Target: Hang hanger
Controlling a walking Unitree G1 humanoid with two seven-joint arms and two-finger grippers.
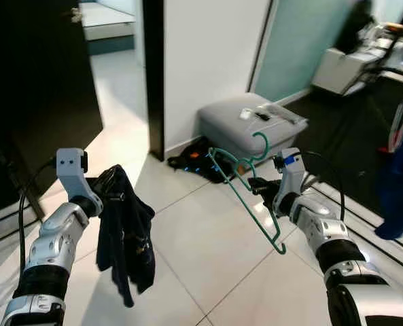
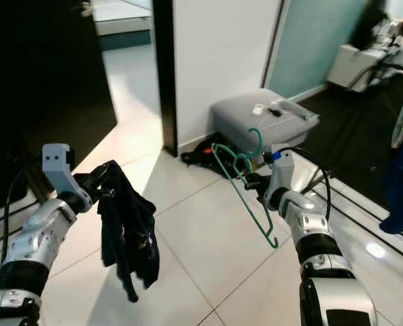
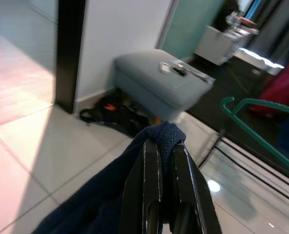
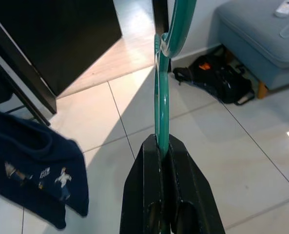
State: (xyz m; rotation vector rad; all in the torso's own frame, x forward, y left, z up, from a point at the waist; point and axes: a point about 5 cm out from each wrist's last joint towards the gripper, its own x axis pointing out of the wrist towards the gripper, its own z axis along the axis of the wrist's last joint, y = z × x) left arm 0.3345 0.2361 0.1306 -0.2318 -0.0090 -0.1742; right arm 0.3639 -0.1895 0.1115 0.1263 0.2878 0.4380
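A green plastic hanger (image 1: 245, 183) hangs tilted in the air at centre right, hook uppermost. My right gripper (image 1: 255, 185) is shut on its frame; in the right wrist view the green hanger (image 4: 162, 83) rises straight out from between the black fingers (image 4: 151, 185). A dark navy garment (image 1: 125, 234) with small printed figures dangles at the left. My left gripper (image 1: 106, 185) is shut on its top fold, and the left wrist view shows the navy garment (image 3: 164, 134) bunched between the closed fingers (image 3: 149, 185).
A grey padded ottoman (image 1: 252, 122) with a remote and small items stands by the white wall. A black bag (image 1: 200, 161) lies at its base. A dark doorway (image 1: 31, 88) lies at the left, and sliding-door floor tracks (image 1: 364, 217) run on the right.
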